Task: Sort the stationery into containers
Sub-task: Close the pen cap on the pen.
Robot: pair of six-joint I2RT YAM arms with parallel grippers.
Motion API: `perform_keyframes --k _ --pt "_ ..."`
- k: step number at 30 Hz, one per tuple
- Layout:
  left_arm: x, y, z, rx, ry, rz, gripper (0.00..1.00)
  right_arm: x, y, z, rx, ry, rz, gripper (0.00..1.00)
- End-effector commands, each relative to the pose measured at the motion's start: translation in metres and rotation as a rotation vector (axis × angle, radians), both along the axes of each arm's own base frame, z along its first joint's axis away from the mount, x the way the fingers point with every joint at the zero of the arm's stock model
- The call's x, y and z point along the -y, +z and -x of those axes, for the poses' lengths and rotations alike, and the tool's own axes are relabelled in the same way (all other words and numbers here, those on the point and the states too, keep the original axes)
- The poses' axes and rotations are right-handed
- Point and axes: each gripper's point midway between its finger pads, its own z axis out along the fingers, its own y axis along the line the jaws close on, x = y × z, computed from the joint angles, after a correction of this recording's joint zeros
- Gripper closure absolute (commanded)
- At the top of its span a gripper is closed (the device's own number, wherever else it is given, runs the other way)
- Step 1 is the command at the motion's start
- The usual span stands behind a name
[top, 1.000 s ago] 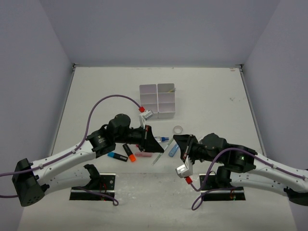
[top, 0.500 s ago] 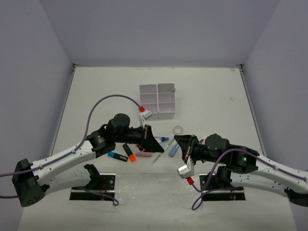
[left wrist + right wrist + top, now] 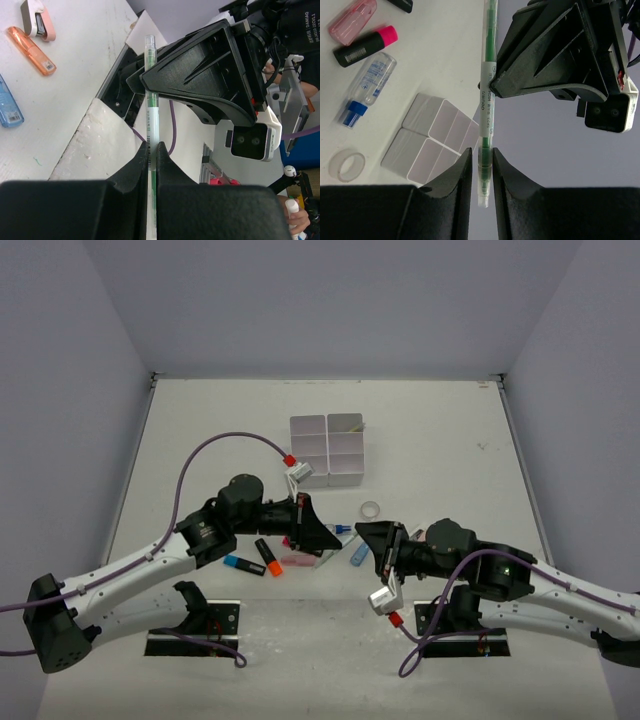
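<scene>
Stationery pen (image 3: 150,110), one, green, spans two grippers: left gripper (image 3: 151,147) clamped on it, right gripper (image 3: 482,152) slightly parted around it.

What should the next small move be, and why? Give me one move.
Probably the right gripper should close on the green pen. The left gripper is clamped on its other end, while the right's jaws show a gap beside the barrel, so the pen is not handed over yet.
</scene>
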Motion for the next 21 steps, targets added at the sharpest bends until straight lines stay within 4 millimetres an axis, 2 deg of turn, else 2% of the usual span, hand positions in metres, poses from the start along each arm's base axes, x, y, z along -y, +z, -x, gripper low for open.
perform_keyframes --k 1,4,7,9,10,18,20,21 --pt "0.001 0.033 -0.006 0.102 0.012 0.104 1.00 -0.008 0.003 0.003 -0.018 0.014 -0.040 0.77" --pt "0.001 0.030 -0.005 0.098 0.010 0.102 1.00 -0.008 0.006 -0.001 -0.023 -0.008 -0.058 0.73" --pt "0.000 0.031 -0.004 0.098 0.010 0.109 1.00 -0.007 0.008 -0.002 -0.026 -0.021 -0.067 0.84" --pt "0.000 0.031 -0.004 0.098 0.011 0.108 1.00 -0.007 0.009 -0.003 -0.025 -0.025 -0.065 0.98" --pt "0.000 0.032 -0.004 0.098 0.011 0.110 1.00 -0.007 0.008 -0.003 -0.026 -0.025 -0.058 1.00" --pt "0.001 0.035 -0.004 0.091 0.008 0.111 0.99 -0.006 0.015 -0.007 0.020 -0.035 -0.081 1.00" --pt "0.002 0.032 -0.005 0.094 0.003 0.100 0.78 -0.006 0.016 -0.007 0.028 -0.036 -0.089 1.00" --pt "0.002 0.030 -0.004 0.093 -0.007 0.093 0.72 -0.006 0.016 -0.007 0.029 -0.035 -0.088 1.00"
